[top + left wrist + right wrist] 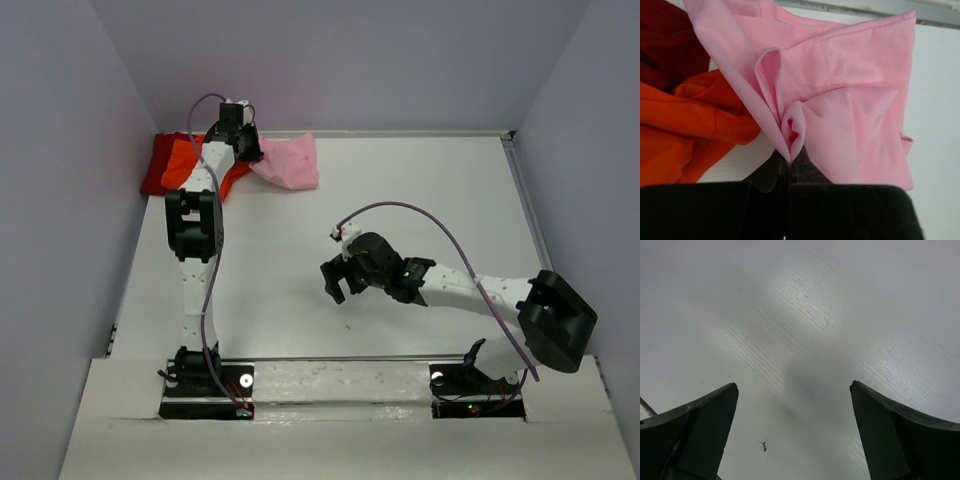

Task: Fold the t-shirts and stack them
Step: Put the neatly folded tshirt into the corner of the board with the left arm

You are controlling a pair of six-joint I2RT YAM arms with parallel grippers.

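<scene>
My left hand (788, 165) pinches a fold of the pink t-shirt (850, 100), the orange t-shirt (685, 130) and dark red t-shirt (670, 50) lying left of it; my right hand (793, 387) stands open above the table (815, 315).

Light: even and diffuse from overhead; top view bright and sharp.
Table (805, 305): right wrist view, pale glare streak toward 12 o'clock, soft grey shadow at centre.
Fingers (695, 435): 7 and 5 o'clock, dark, slightly blurred.
Pink t-shirt (850, 100): folds crisp, gently shaded.
</scene>
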